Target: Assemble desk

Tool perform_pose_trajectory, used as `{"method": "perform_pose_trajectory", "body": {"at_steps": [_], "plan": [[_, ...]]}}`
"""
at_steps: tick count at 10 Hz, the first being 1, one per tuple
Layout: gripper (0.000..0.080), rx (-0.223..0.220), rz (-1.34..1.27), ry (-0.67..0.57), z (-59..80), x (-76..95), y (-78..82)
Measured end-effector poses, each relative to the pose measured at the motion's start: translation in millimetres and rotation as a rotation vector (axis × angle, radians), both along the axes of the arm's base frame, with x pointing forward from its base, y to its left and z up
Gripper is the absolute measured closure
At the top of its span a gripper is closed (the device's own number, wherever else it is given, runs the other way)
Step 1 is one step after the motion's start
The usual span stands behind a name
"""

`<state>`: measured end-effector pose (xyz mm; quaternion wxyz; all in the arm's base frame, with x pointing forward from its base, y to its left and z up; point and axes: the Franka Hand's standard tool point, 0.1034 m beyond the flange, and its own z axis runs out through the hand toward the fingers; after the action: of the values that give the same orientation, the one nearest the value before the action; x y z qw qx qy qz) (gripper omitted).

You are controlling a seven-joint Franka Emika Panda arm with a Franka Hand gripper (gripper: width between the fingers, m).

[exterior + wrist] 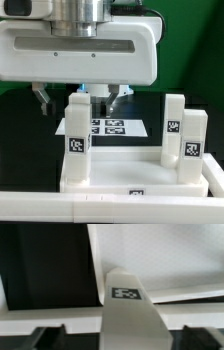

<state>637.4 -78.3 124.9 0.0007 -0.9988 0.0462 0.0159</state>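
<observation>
The gripper [77, 97] hangs with jaws spread, holding nothing, over the leg [77, 133] standing on the tabletop [190, 184] at the exterior view's left — it looks light, stiff and smooth — so pinch its flat sides near the top.

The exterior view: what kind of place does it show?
Probably a robotics lab bench: a white robot arm above a black table, white plastic tagged legs, and a flat white marker board.
</observation>
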Motion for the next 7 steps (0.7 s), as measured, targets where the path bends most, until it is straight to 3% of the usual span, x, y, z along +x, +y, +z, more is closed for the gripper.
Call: {"method": "perform_pose_trajectory", "body": {"at_steps": [1, 2, 3, 7], "plan": [[0.0374, 0.000, 0.000, 0.000, 0.0, 0.0, 0.0], [0.0374, 0.000, 0.002, -0.001, 0.0, 0.2, 0.4], [0.0509, 0.000, 0.002, -0.001, 0.0, 0.2, 0.4], [0.0509, 0.000, -0.022, -0.001, 0.0, 0.2, 0.5]]}}
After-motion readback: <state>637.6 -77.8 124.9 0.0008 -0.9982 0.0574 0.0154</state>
